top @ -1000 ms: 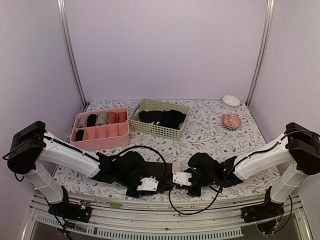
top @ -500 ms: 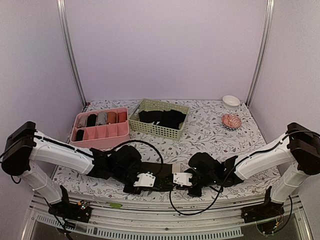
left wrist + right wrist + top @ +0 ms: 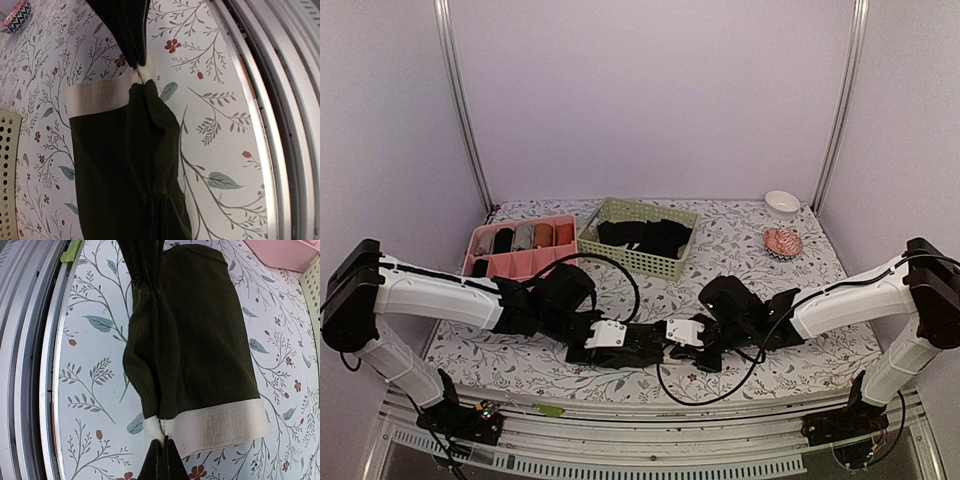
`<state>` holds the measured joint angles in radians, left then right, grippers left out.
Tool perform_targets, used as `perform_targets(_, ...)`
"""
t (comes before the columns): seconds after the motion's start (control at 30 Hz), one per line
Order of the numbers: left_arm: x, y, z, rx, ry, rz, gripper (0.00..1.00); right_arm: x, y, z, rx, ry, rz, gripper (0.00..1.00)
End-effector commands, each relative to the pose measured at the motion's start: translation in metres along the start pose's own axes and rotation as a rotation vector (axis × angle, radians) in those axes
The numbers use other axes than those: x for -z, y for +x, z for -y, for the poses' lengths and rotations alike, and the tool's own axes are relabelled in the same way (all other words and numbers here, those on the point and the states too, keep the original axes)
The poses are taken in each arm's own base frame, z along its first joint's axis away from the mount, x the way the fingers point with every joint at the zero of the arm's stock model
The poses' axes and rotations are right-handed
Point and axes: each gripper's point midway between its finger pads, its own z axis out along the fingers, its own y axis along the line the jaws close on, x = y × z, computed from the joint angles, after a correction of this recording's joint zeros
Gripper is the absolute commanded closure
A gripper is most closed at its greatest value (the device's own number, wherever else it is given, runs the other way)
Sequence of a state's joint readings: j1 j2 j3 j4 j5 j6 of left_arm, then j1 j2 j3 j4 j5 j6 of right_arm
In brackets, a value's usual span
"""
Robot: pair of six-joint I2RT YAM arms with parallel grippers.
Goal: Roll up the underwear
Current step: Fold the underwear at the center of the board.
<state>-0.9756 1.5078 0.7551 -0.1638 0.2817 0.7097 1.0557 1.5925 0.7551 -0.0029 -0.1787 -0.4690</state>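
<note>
Right wrist view shows the underwear [image 3: 200, 340] lying flat on the floral worktop [image 3: 95, 375] close to its near edge, with a raised ridge along one side, the left hand clamped on its dark end and the right hand pinching the cream waistband corner.

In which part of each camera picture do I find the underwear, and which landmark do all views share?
Top external: the underwear lies low, at centre.
Left wrist: centre to bottom, its waistband above.
Right wrist: centre, waistband below.
Shared landmark: the green basket, at the left edge in left wrist, at the right edge in right wrist.
</note>
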Motion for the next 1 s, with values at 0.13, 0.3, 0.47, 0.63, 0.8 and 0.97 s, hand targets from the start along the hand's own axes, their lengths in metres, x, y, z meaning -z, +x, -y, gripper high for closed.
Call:
perform_targets(0.13,0.002,-0.002,-0.025,-0.024,-0.033,0.008,1.00,0.011,-0.024,0.020,0.007,-0.020,0.018,1.00)
perform_targets(0.3,0.004,0.002,-0.039,-0.030,-0.069,0.001,1.00,0.012,-0.032,0.037,-0.016,-0.022,0.031,1.00)
perform_targets(0.47,0.003,0.007,-0.050,-0.027,-0.086,0.002,1.00,0.013,-0.031,0.052,-0.045,-0.034,0.028,1.00)
perform_targets(0.63,-0.001,0.014,-0.061,-0.017,-0.096,-0.002,1.00,0.004,-0.023,0.063,-0.070,-0.046,0.009,1.00)
perform_targets(0.8,-0.003,0.020,-0.075,-0.017,-0.121,-0.011,1.00,-0.007,-0.018,0.078,-0.096,-0.048,-0.001,1.00)
perform_targets(0.97,-0.006,0.025,-0.087,-0.017,-0.137,-0.017,1.00,-0.018,-0.009,0.090,-0.125,-0.051,-0.017,1.00)
